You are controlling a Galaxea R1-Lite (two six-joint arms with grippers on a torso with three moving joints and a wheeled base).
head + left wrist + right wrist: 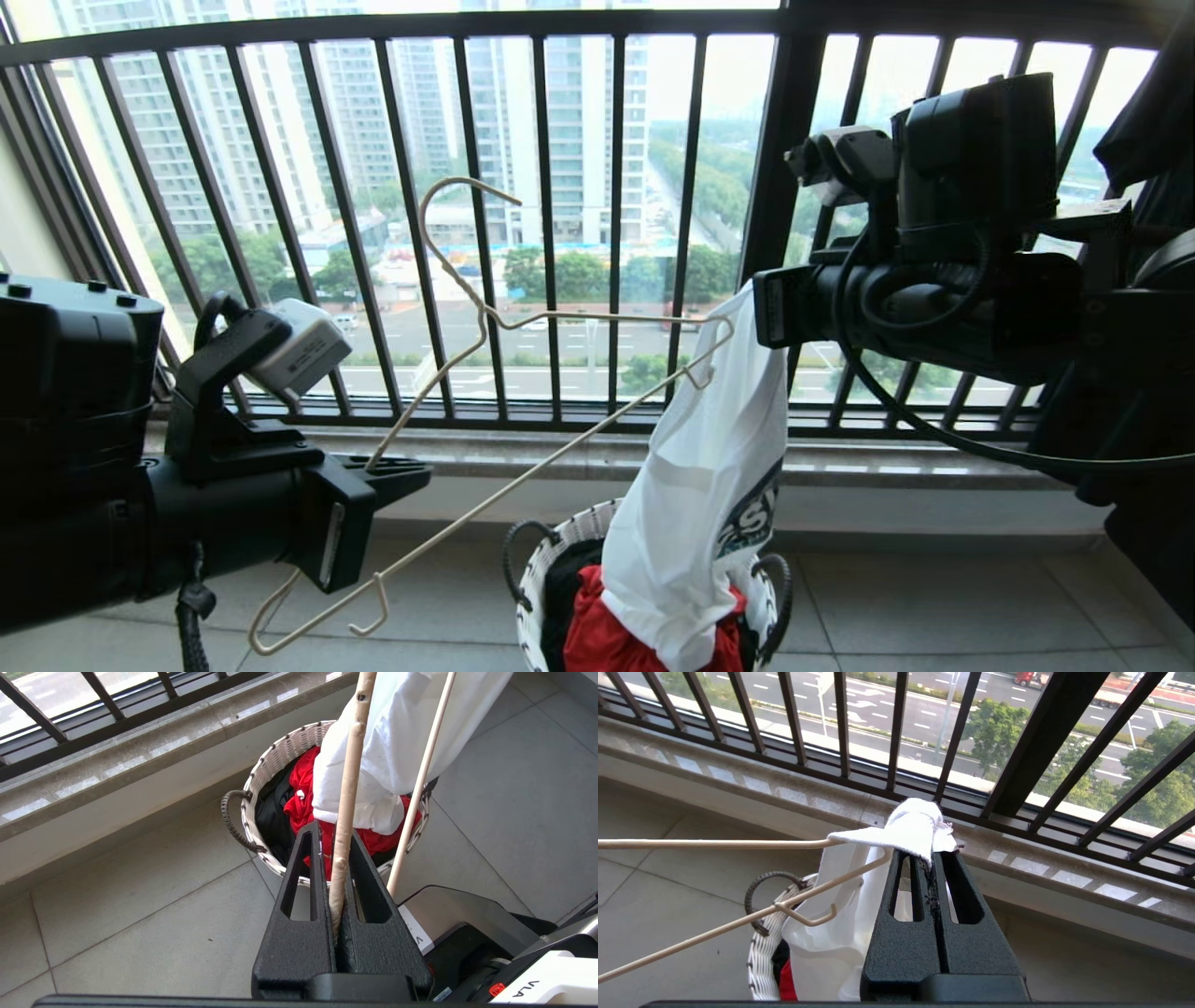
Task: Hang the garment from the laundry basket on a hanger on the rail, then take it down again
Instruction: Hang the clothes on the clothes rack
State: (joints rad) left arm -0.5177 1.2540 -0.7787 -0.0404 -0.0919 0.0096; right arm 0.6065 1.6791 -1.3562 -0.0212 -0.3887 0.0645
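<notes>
The shirt (700,485) was being threaded onto the wire hanger (485,411). The hanger's thin cream wire was pinched by the left gripper (338,858), jaws held slightly apart by it. A bunched fold of soft white cotton was nipped by the right gripper (931,858) beside the hanger's end, and the rest was draped into the round woven basket (541,569). Next, the hanger's arm probably needed sliding inside the cloth.

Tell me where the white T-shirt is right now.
In the head view the T-shirt hangs right of centre from the right claw, its lower end trailing into the laundry basket, beside the hanger's end.
</notes>
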